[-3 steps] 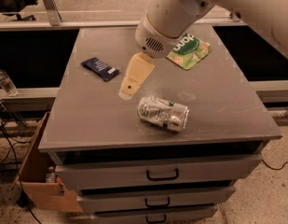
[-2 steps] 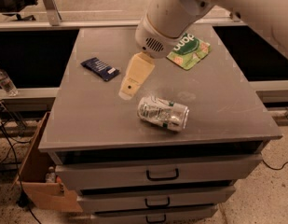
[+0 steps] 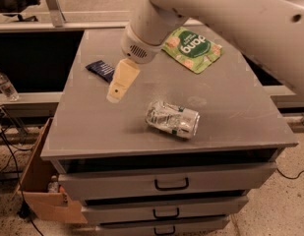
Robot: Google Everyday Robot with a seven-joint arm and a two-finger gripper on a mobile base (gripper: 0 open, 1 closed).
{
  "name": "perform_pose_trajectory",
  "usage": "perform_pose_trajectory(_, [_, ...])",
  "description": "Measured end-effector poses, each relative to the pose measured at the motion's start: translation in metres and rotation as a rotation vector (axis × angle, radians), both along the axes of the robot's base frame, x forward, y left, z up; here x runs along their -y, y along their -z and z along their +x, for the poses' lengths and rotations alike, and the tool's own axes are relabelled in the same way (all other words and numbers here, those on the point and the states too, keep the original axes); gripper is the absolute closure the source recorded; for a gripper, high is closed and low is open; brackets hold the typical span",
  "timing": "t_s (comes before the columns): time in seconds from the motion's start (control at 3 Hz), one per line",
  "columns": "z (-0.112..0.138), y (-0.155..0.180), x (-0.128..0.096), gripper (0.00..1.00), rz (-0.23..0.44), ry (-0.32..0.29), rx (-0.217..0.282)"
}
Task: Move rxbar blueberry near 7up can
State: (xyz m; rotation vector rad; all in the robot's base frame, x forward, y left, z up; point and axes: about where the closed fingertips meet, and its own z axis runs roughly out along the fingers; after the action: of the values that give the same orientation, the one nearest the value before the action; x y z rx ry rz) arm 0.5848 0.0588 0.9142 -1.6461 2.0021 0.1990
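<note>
The rxbar blueberry [image 3: 99, 68] is a small flat navy wrapper lying at the left rear of the grey cabinet top [image 3: 240, 107]. The 7up can [image 3: 172, 119] is crumpled, silver and green, and lies on its side near the front middle. My gripper [image 3: 115, 94] hangs from the white arm, pointing down and left. It is just to the right of the bar, its cream body covering the bar's right end. It sits up and to the left of the can. It holds nothing that I can see.
A green snack pouch [image 3: 192, 49] lies at the rear right of the top. Drawers with black handles [image 3: 171, 184] sit below. A cardboard box [image 3: 41, 191] stands on the floor at left. A plastic bottle [image 3: 5, 85] is at far left.
My gripper has moved left, closer to the navy bar, and now overlaps its right end. The can, the pouch and the bar have not moved.
</note>
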Motion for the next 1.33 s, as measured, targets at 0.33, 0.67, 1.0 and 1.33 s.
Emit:
perform_pose_trajectory(0.33, [0.028, 0.016, -0.026, 0.0, 0.025, 0.023, 0.025])
perform_pose_trajectory(0.67, [0.051, 0.031, -0.047, 0.0, 0.054, 0.068, 0.042])
perform_pose_trajectory(1.0, [0.076, 0.046, -0.069, 0.0, 0.08, 0.122, 0.037])
perform_pose_trajectory(1.33, [0.1, 0.062, -0.088, 0.0, 0.116, 0.167, 0.015])
